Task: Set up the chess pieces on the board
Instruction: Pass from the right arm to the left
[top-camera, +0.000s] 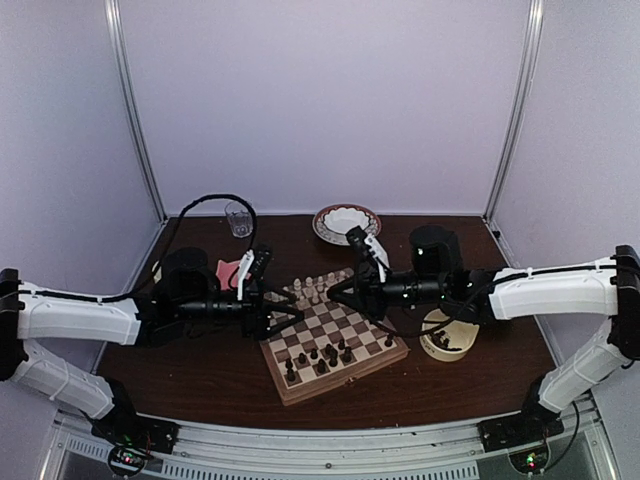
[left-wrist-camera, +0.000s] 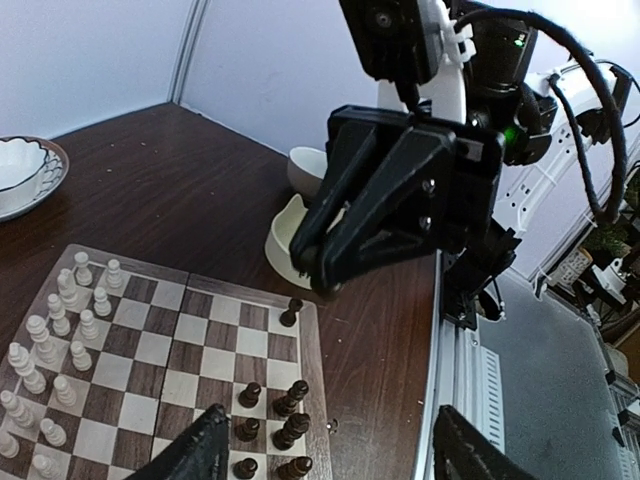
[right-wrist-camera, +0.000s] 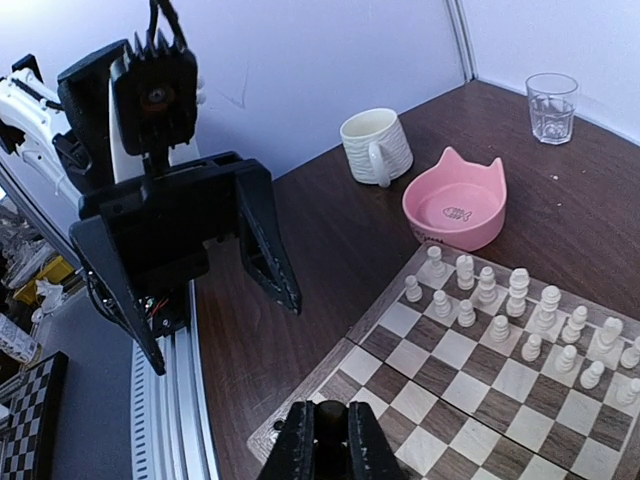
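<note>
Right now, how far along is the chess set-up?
Done: the white pieces stand in two rows along one edge of the board. In hand: a dark piece; the left end effector hangs open over the dark pieces, the right end effector is shut on it. Left: only a few dark pieces are on the board, bunched unevenly, so their rows are unfinished.

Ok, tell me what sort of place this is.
Probably a robot lab's test booth: pale panels on metal posts box in the table, and the left arm and right arm bolt to a rail at its edge.
</note>
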